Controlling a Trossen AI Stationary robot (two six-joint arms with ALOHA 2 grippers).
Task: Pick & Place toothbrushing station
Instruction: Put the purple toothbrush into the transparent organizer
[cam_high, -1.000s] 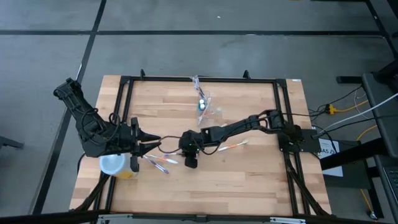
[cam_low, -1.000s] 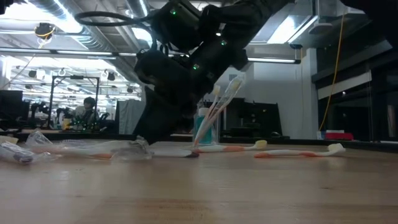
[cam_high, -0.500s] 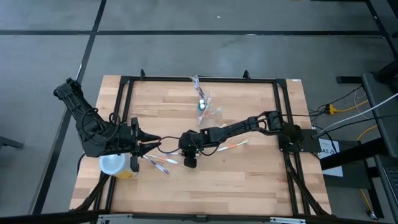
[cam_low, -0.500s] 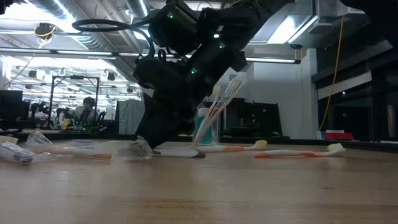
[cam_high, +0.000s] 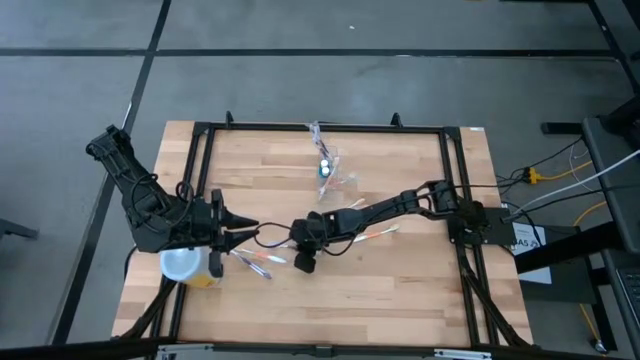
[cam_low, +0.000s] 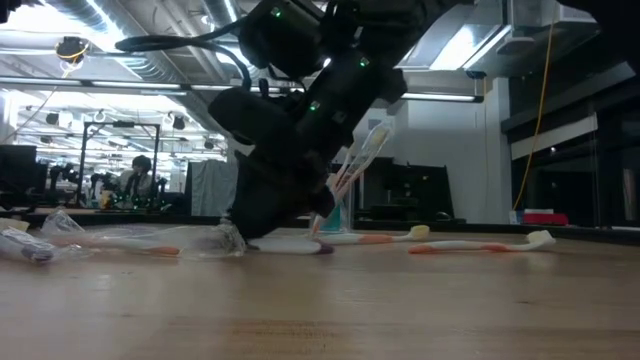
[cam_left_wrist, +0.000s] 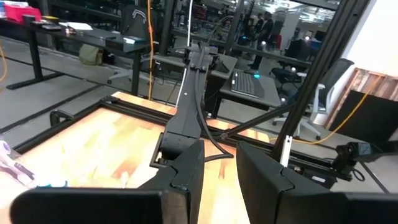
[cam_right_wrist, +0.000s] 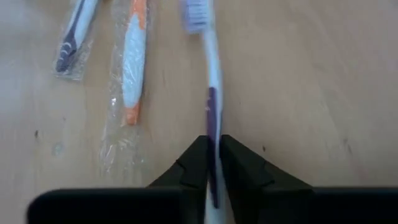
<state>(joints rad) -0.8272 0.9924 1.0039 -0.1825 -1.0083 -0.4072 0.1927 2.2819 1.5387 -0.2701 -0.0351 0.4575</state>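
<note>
table: light wood slats with a dark frame; only the high view shows all of it and both arms.
right arm: reaches from the right edge toward table centre, wrist bent low; the low view shows it as a dark bulk pressed down to the wood.
left arm: waits at the left edge beside the yellow tub with its pale lid.
right gripper: fingers pinched on the handle of a white-and-purple toothbrush lying flat; this grip is clear only in the right wrist view.
left gripper: fingers slightly apart, holding nothing, seen in the left wrist view.
toothbrushing station: clear cup at the far middle of the table, well apart from both grippers; the low view shows it upright with brushes leaning in it, partly behind the right arm.
wrapped toothbrushes: two in clear film beside the gripped one.
loose brushes: white and orange, flat on the wood, low view.
</note>
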